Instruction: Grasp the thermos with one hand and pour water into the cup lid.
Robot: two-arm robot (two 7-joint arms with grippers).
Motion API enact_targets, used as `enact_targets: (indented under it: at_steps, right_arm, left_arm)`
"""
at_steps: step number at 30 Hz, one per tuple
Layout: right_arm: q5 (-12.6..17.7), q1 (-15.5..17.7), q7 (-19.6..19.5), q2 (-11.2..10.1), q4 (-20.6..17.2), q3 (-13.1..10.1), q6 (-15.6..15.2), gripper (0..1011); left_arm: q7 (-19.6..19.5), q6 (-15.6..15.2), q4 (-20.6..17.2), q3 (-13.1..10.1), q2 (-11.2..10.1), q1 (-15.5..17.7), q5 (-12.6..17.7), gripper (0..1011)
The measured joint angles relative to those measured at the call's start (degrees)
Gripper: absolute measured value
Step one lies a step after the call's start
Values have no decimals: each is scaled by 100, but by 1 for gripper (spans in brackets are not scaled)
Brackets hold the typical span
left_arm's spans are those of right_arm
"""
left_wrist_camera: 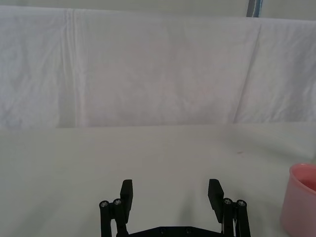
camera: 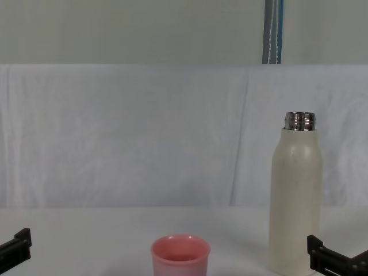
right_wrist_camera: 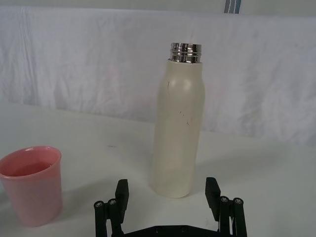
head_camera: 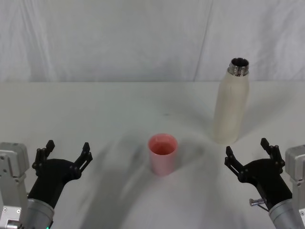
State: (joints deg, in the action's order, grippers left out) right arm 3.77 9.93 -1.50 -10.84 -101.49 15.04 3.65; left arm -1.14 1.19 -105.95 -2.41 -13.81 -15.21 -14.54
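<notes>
thermos [head_camera: 231, 107] stands upright and uncapped on the white table [head_camera: 95, 109], right of the pink cup lid [head_camera: 163, 153]. left gripper [head_camera: 66, 151] and right gripper [head_camera: 248, 155] hover near the table's front edge, jaws spread, holding nothing.

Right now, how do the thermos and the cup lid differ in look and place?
The thermos is tall, cream-white, with a narrow steel neck; the cup lid is short, pink, wide-mouthed. The thermos stands farther back on the robot's right, just ahead of the open right tool; the cup lid sits nearer, about midway between the tools. Both stand upright, uncapped and untouched on the white table.
</notes>
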Motion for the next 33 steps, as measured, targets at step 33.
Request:
enact_targets:
  at_steps: [33]
  right_arm:
    - [0,0,0,0,0,0,0,1001]
  left_arm:
    - [0,0,0,0,0,0,0,1001]
